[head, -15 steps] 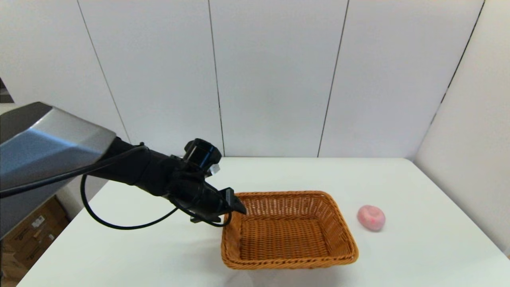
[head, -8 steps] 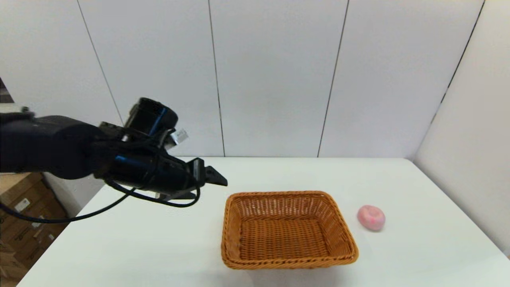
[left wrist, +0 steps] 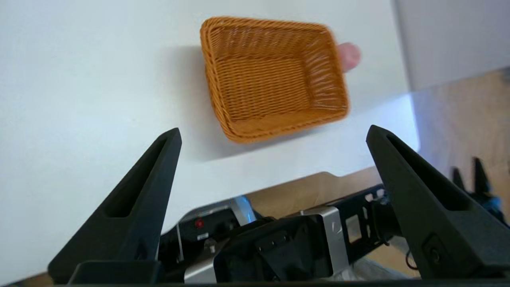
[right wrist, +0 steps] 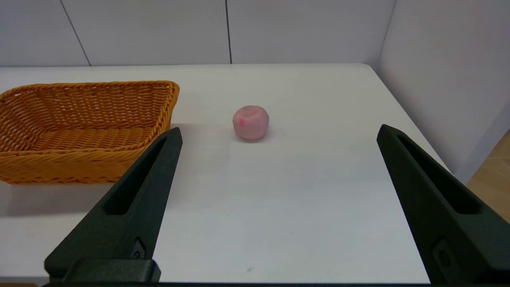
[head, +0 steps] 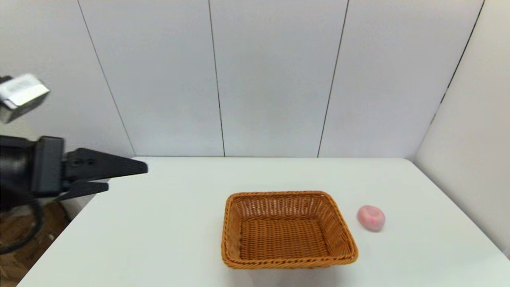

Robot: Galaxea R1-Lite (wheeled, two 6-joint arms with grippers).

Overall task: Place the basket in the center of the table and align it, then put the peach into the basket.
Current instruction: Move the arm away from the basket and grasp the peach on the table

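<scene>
Wide white table [head: 159, 223], open room along its left edge. The basket [head: 287, 230] sits near the front edge, centred. Left gripper [head: 115, 175] hangs off the left edge, fingers spread, empty. Right gripper [right wrist: 279, 135] spread, low near the front edge. Peach [head: 371, 217] lies just right of the basket.

Pale grey wall panels [head: 271, 75] with thin dark seams enclose the room; cardboard boxes [head: 18, 239] sit on a wooden floor [right wrist: 492, 167].

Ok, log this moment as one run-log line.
basket: mid-table, empty | peach: on table, right of basket | left gripper: open, raised at table's left | right gripper: open, facing peach
</scene>
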